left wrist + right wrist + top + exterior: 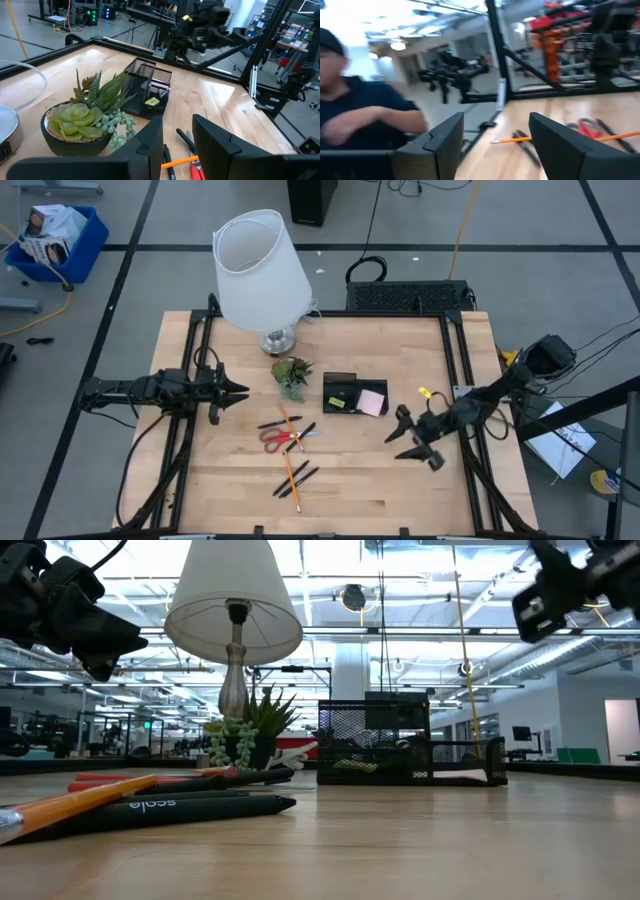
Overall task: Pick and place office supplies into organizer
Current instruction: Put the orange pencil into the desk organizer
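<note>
The black mesh organizer [343,392] stands mid-table, and also shows in the left wrist view [147,82]. It holds a yellow-green piece [152,101]. A pink sticky-note pad [372,402] lies at its right end. Red-handled scissors [275,438], an orange pencil [291,472] and black pens [298,478] lie flat on the table nearer the front edge. My left gripper [235,392] hovers open left of them and holds nothing. My right gripper [398,435] hovers open right of them and holds nothing.
A white-shaded lamp [260,270] stands at the far left-centre. A small green plant [292,375] stands between the lamp and the organizer, close to the scissors. A person [360,110] shows beyond the table in the right wrist view. Bare wood [380,490] lies at the front right.
</note>
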### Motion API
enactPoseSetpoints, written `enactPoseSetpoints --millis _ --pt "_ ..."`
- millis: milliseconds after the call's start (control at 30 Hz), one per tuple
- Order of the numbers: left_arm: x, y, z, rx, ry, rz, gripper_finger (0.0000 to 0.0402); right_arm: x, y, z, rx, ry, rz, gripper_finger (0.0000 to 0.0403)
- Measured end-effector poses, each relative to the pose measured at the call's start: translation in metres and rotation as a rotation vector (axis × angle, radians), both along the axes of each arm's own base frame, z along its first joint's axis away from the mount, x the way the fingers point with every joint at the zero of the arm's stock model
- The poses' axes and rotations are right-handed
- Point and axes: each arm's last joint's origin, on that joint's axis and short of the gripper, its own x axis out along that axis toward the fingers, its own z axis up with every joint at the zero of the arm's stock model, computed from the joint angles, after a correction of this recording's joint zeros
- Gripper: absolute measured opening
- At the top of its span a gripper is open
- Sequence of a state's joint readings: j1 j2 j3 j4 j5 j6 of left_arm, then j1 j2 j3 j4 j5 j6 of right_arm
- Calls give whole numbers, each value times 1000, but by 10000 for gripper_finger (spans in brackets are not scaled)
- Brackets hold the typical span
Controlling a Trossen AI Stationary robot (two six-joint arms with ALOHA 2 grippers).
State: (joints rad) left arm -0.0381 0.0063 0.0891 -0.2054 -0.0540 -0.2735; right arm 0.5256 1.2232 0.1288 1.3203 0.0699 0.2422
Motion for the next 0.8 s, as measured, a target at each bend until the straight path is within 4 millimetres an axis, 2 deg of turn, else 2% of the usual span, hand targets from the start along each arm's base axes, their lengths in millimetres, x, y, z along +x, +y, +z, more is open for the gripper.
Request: enactPoseSetpoints --millis 33,167,267,433,500,800 --pt "0 0 0 0 0 0 108 -6 -6 -3 9 -15 8 215" --pt "0 0 0 0 0 0 108 -10 -22 13 62 -154 20 209" --pt "0 0 0 0 -1 0 108 -9 -32 14 24 -132 44 206" --pt "0 0 0 0 1 0 108 -12 -51 14 -14 -69 -52 206" --pt "0 0 0 0 0 2 108 -13 -54 11 -27 -14 -77 205" --pt "0 0 0 0 0 4 108 -18 -57 13 -28 -13 -88 206"
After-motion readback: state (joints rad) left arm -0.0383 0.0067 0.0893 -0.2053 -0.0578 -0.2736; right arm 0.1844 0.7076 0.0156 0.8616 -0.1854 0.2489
